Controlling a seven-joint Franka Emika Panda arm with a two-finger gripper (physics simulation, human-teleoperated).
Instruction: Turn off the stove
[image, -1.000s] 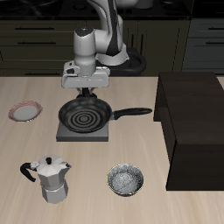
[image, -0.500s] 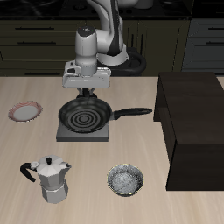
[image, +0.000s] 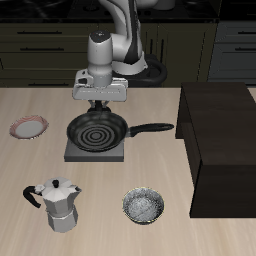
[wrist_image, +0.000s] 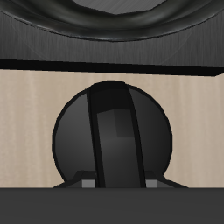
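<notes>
The stove (image: 72, 153) is a flat dark-grey slab in the middle of the table, with the black frying pan (image: 97, 131) on it. My gripper (image: 97, 104) points straight down at the stove's back edge, behind the pan. In the wrist view the round dark knob (wrist_image: 114, 131) fills the middle of the picture. Its raised ridge runs between two small grey fingertips (wrist_image: 88, 185) that sit against the ridge's sides. The gripper (wrist_image: 115, 185) looks shut on the knob. The stove's edge (wrist_image: 112, 52) and the pan's rim (wrist_image: 112, 13) show beyond the knob.
A large dark brown cabinet (image: 225, 140) stands beside the stove, close to the pan's handle (image: 152, 128). A moka pot (image: 60, 205) and a grey bowl (image: 144, 207) stand near the table's front edge. A small pinkish plate (image: 28, 127) lies on the stove's other side.
The gripper and wrist have shifted very slightly sideways at the stove's back edge. The pan and the other things have not moved.
</notes>
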